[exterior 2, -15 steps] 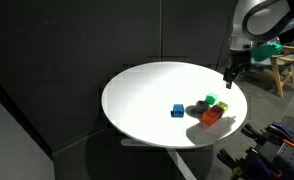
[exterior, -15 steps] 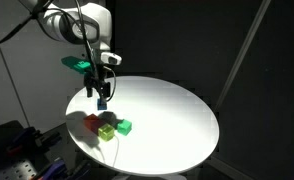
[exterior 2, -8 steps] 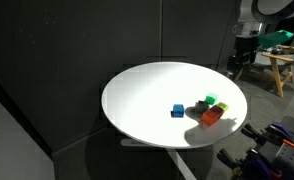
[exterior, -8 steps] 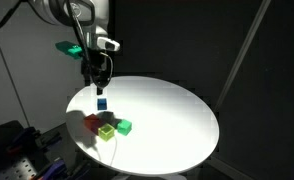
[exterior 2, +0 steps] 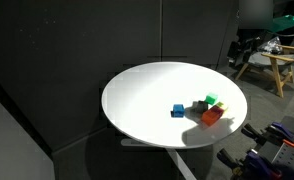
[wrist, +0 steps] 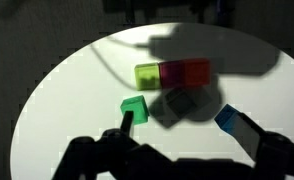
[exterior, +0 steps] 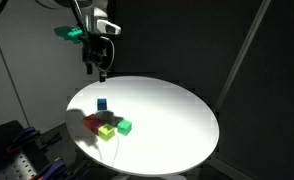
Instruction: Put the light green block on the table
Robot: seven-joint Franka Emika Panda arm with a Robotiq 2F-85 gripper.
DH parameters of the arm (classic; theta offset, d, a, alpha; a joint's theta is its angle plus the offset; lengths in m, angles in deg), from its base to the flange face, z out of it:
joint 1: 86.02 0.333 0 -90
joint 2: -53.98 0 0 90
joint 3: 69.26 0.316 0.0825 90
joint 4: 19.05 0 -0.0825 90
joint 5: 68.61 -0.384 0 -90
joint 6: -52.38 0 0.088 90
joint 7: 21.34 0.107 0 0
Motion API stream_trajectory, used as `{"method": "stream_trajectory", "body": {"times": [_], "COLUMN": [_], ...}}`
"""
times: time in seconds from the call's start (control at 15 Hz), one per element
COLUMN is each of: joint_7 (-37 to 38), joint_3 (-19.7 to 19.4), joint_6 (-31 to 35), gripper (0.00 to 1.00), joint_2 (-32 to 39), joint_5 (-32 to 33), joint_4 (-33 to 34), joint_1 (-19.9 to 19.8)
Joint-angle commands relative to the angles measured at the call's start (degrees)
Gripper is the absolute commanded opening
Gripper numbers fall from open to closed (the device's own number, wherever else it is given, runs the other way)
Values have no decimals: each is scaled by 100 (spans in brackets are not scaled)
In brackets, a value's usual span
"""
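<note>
The light green block [wrist: 135, 107] lies on the white round table [wrist: 67, 100], just beside a yellower lime cube [wrist: 147, 74]. It shows in both exterior views [exterior: 124, 126] [exterior 2: 212, 100], near the cluster of cubes. My gripper [wrist: 187, 132] is open and empty. It hangs high above the table's edge in both exterior views [exterior: 100, 68] [exterior 2: 237, 55], well clear of every cube. In the wrist view its left finger points at the green block.
A blue cube [exterior: 102, 103] [exterior 2: 177, 110] [wrist: 230, 120] lies alone near the cluster. A red cube [exterior: 92, 122] [exterior 2: 211, 116] [wrist: 197, 72] sits beside the lime cube [exterior: 106, 131]. A wooden armchair [exterior 2: 282, 65] stands beyond the table. Dark curtains surround the scene.
My gripper has risen straight up, well above the table. The cubes have not moved.
</note>
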Motion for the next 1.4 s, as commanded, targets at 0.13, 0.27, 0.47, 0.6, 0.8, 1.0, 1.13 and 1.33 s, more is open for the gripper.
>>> {"method": "stream_trajectory", "body": {"times": [0.13,0.27,0.47,0.6,0.8,1.0,1.13,1.33], "joint_7": [-120,-113,-138,-161,-203,-80,-86,-86], "joint_3": [20,34,51,60,68,108,112,112], "joint_6": [-423,-542,-814,-1008,-1188,-1037,-1042,-1041], "gripper": [100,100,100,100,100,100,100,100], "joint_2": [-261,-343,-439,-495,-562,-512,-511,-493], "joint_5": [-119,-114,-140,-156,-165,-49,-49,-49], "joint_4": [281,331,407,451,463,375,364,359], "joint_1": [31,42,66,98,157,125,128,128]}}
